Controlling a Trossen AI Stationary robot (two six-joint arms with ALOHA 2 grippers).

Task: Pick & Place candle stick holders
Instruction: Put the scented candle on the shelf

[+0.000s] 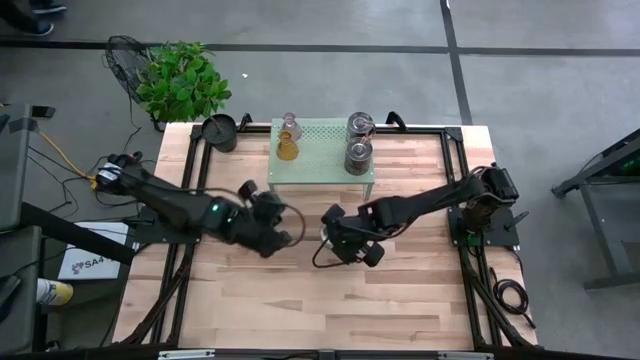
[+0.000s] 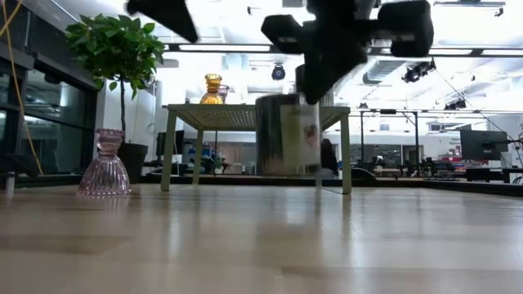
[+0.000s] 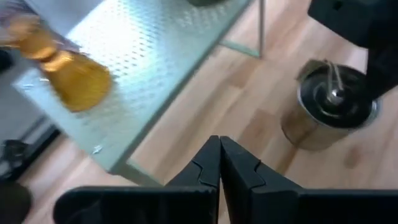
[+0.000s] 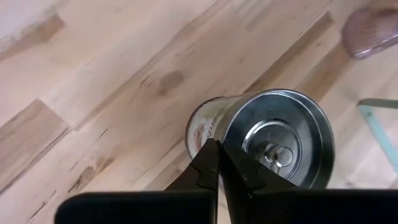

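Both the left gripper [image 3: 219,163] and right gripper [image 4: 219,167] are seen closed, the left empty, at frame centre; a metal holder [image 4: 273,146] hangs from the right.

Wooden table [image 1: 300,300] with green stand [image 1: 322,170], metallic holder [image 4: 273,146], pink glass holder [image 2: 104,166].

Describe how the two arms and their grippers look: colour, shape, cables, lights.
Both arms are black, built of chunky jointed segments. The left arm carries a small green light on its forearm; dark cables loop beside each wrist. Each gripper, left gripper and right gripper, has two matte black angular fingers tapering to a point.
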